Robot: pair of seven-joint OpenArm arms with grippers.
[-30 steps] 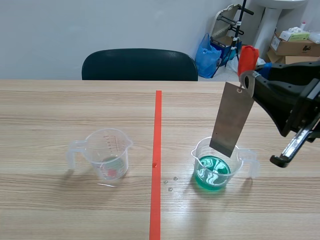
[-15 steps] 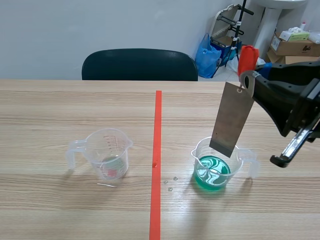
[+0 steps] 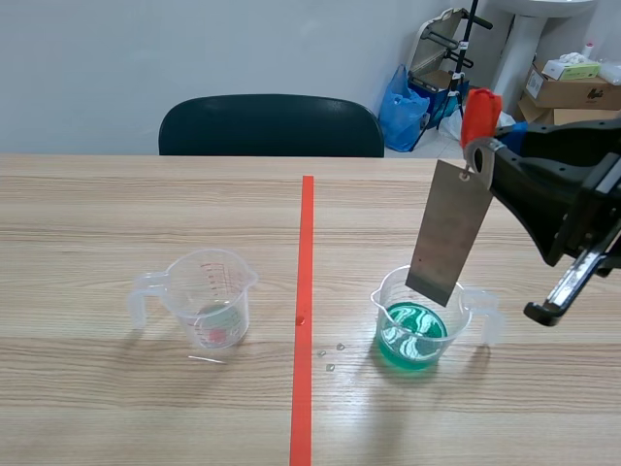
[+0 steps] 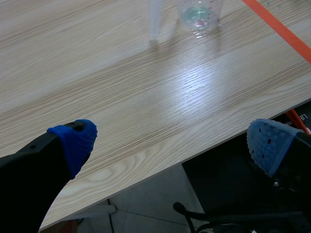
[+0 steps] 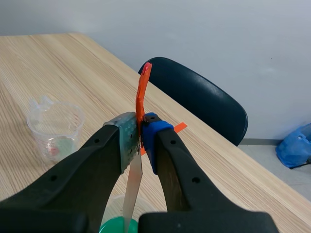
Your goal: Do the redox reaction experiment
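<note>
While the right gripper [image 5: 141,141] clamps the metal strip [image 3: 448,233] by its top, the strip hangs tilted, lower end over the green-liquid cup [image 3: 378,303]. Left gripper [image 4: 170,141]: wide open, well apart from that cup.

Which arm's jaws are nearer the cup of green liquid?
Right. The right arm holds its jaws shut on the metal plate above the green cup, plate hanging over it. The left arm has its jaws open at the table's near edge, short of the clear cup.
</note>
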